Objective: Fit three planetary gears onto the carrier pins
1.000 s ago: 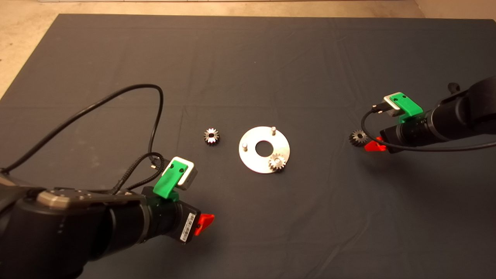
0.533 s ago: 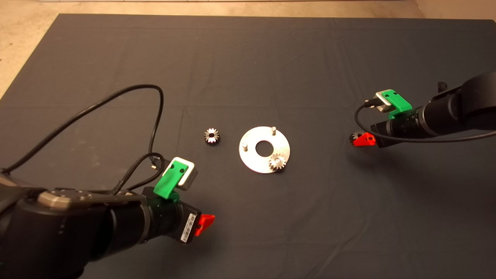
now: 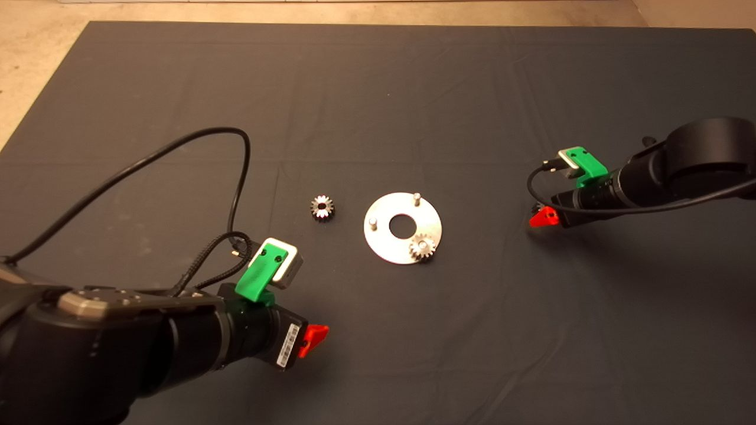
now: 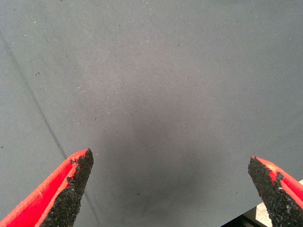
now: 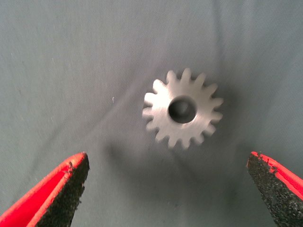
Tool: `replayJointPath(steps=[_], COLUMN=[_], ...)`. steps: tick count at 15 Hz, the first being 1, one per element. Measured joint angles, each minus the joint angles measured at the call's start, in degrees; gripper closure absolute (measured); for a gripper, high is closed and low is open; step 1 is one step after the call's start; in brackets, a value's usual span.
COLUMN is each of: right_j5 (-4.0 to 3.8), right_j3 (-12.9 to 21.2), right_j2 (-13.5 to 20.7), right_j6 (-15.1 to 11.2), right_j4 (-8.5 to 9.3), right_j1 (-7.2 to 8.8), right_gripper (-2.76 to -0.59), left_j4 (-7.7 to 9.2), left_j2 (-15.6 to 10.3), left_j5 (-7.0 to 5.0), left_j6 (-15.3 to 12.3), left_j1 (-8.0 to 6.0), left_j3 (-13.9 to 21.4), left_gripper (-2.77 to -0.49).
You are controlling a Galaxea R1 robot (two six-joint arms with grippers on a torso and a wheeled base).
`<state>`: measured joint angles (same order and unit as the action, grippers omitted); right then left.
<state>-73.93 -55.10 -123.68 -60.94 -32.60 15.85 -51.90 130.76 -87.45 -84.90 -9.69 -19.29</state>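
Two grippers, left (image 4: 170,189) and right (image 5: 168,189), fingers apart over creased dark mat (image 3: 413,88); tan floor (image 3: 35,35) beyond.

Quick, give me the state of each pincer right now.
Left pincer: open, holding nothing, over bare mat.
Right pincer: open, holding nothing, poised over a loose planetary gear lying flat on the mat.
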Motion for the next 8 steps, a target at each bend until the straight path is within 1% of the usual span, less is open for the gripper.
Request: replayJointPath(steps=[2,5,8], right_j5=[0.12,0.25,0.25], right_j3=[-0.3,-1.3,-3.6], right_j2=[-0.1,-0.5,-1.7], right_j6=[0.0,0.1,0.9], right_j4=[-0.01,-0.01,-0.01], right_j1=[0.24,0.20,0.22], right_gripper=[-2.49,-2.49,-2.49], left_j4=[-0.06,-0.24,-0.24], left_j2=[0.0,-0.1,-0.2], left_j5=[0.00,0.05,0.02], left_j6=[0.0,0.0,0.0], left_j1=[0.00,0.00,0.00], left_j3=[0.0,0.0,0.0], left_gripper=[-2.36,-2.36,-2.36])
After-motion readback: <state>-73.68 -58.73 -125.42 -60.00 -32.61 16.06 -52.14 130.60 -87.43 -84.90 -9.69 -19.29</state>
